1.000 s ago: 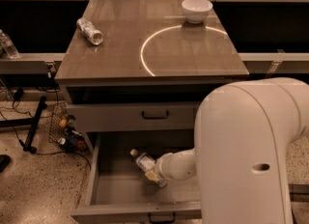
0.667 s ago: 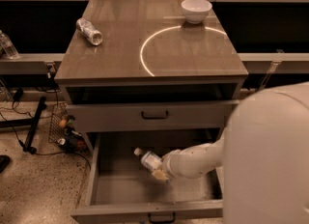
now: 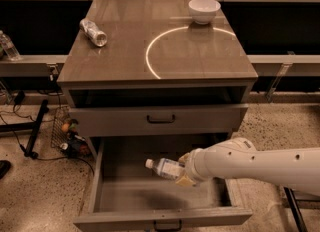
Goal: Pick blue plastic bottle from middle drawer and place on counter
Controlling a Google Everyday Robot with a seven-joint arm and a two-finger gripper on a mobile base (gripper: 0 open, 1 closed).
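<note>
The blue plastic bottle point(image 3: 164, 168), clear with a white cap and pale label, is held tilted above the floor of the open middle drawer point(image 3: 150, 196), cap pointing left. My gripper point(image 3: 182, 172) is at the end of the white arm that reaches in from the right and is shut on the bottle's right end. The counter point(image 3: 200, 61), glossy grey-brown with a thin white circle line, is above the closed upper drawer front.
A white bowl point(image 3: 204, 10) stands at the counter's back right. A silver can lies at its back left. The upper drawer front point(image 3: 161, 119) with dark handle overhangs the open drawer. Cables and clutter point(image 3: 70, 138) lie on the floor at left.
The arm has drawn back to the right and the bottle has risen off the drawer floor, held in the gripper.
</note>
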